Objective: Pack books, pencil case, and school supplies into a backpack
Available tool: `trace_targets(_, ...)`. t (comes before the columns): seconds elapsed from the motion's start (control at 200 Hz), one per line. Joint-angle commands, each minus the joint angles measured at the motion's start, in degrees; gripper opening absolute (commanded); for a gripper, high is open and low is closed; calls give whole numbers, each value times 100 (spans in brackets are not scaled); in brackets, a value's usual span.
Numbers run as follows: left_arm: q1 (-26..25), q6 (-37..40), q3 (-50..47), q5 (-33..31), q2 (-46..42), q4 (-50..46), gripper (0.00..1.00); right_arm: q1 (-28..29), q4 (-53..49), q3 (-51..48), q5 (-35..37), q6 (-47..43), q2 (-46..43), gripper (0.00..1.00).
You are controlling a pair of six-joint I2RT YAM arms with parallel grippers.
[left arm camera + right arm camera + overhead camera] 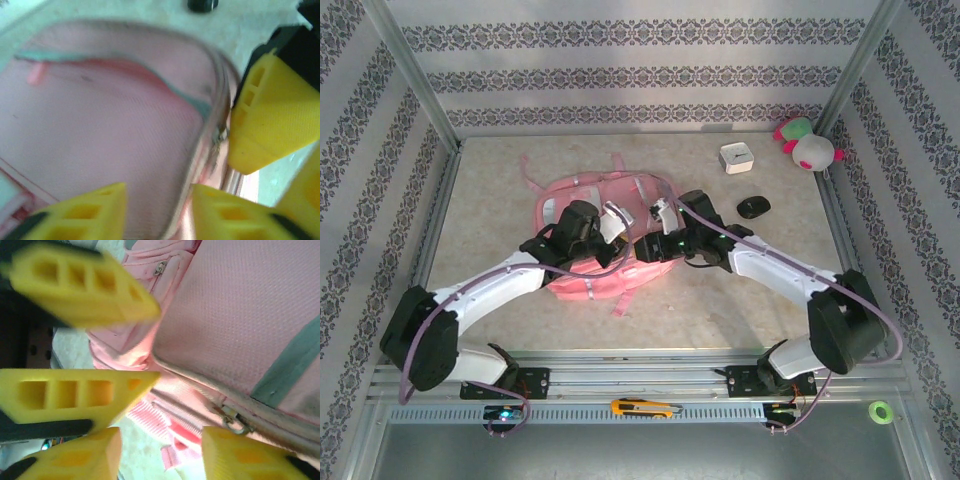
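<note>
The backpack (585,188) lies flat in the middle of the surface (490,190), with the left jaws and right jaws just above its zip edge — both parted, holding nothing. They crowd each other (nearly touching, I judge), so closing could knock them together — or pinch loose fabric, missing the zip pull (235,424).
</note>
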Motion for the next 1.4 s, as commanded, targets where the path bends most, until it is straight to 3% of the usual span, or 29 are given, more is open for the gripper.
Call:
trace_targets(0.0,-138,-438,-61,55,-604,474,57,-368,-691,9,-208,33,-654,51)
trace_targets(0.05,-136,-911,-105,-177,-804,284,62,-644,-997,48,-134,65,-816,52)
trace_targets(0.15,-132,-2248,-82,-1164,-1260,-461,58,-1237,-1293,182,-76,193,-857,52)
trace_targets(0.295,-116,-3769,-177,-2182,-1826,-1907,57,-1711,-1095,550,-522,516,-197,52)
trace_targets(0.42,56,-4704,-634,-2336,-2165,-2455,56,-1744,-702,958,-925,758,602,50)
trace_targets(0.55,372,-5355,-1018,-1994,-2172,-2700,55,-1671,-277,1174,-1173,1000,1200,44)
trace_targets(0.655,516,-5504,-1356,-1802,-2101,-2382,55,-1564,-121,1038,-1088,1078,1442,37)
trace_targets(0.784,897,-5533,-1611,-1622,-1922,-1900,56,-1265,495,269,-928,1451,1220,37)
trace_targets(0.999,1795,-4855,-1271,-1279,-901,-1093,59,85,1672,-942,192,2435,507,37)
trace_targets(1.209,2278,-4557,-578,-998,328,-239,62,1626,2550,-695,1413,3101,902,38)
trace_targets(1.394,2574,-4151,473,-711,1072,-568,65,1987,2561,-485,1377,3360,963,47)
